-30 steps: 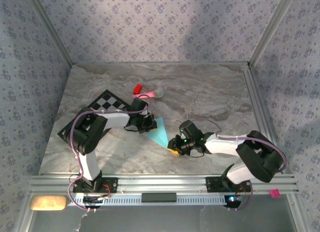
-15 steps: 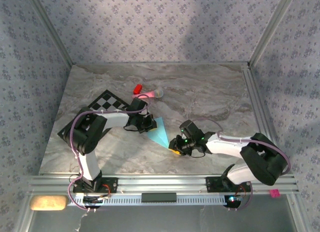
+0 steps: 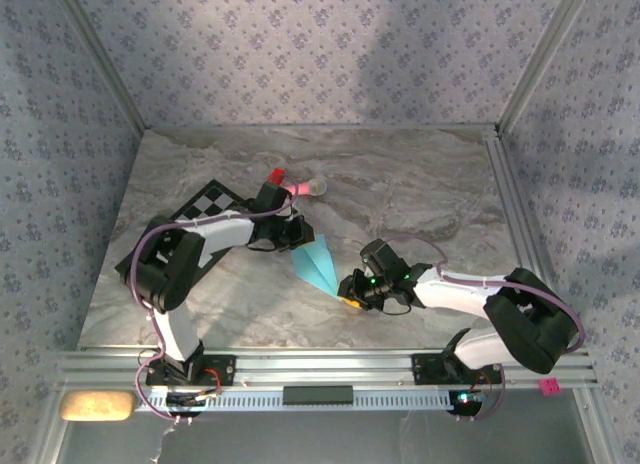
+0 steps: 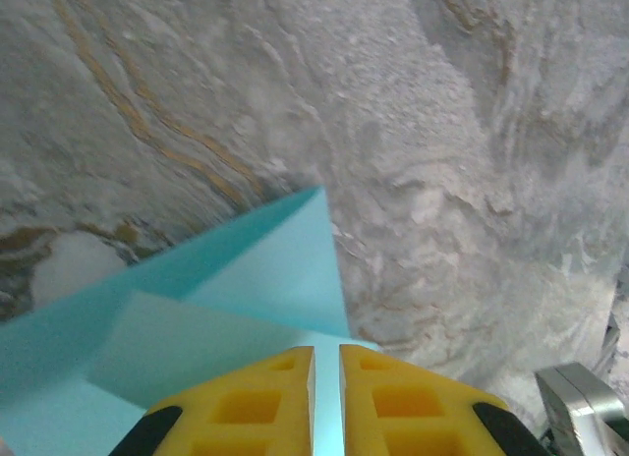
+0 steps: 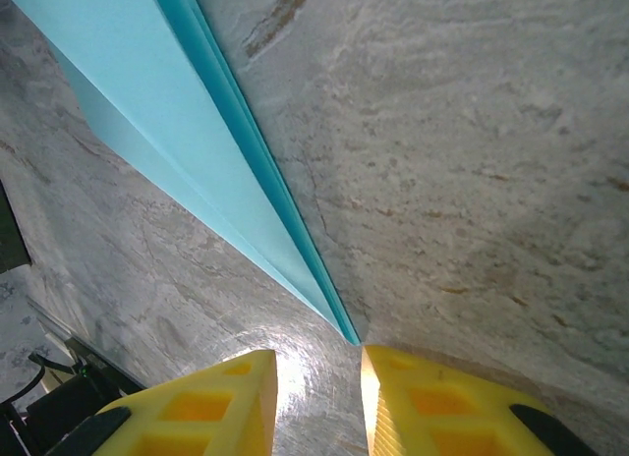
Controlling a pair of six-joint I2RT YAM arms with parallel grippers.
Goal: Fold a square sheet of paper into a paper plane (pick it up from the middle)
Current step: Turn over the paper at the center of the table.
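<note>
The square sheet of paper lies on the marble table folded into a light-blue pointed paper plane (image 3: 320, 264). Its tip points toward my right gripper. My left gripper (image 3: 293, 234) hovers over the wide tail end. In the left wrist view the yellow fingers (image 4: 246, 407) stand a narrow slit apart above the folded paper (image 4: 226, 309), and the left gripper (image 4: 327, 350) clamps nothing. My right gripper (image 3: 347, 289) is low on the table at the nose. Its jaws (image 5: 317, 353) are open, and the plane's tip (image 5: 349, 333) ends just beside the right finger (image 5: 432, 397).
A black-and-white checkered mat (image 3: 205, 209) lies at the left, partly under the left arm. Behind the left gripper lie a pink stick toy (image 3: 295, 188) and a small red piece (image 3: 275, 175). Metal rails (image 3: 510, 214) border the table.
The left jaws have parted slightly and the left gripper has drawn back toward the pink toy. The flat blue triangle now shows more of its tail, with a wing sprung up. The right arm has barely moved.
</note>
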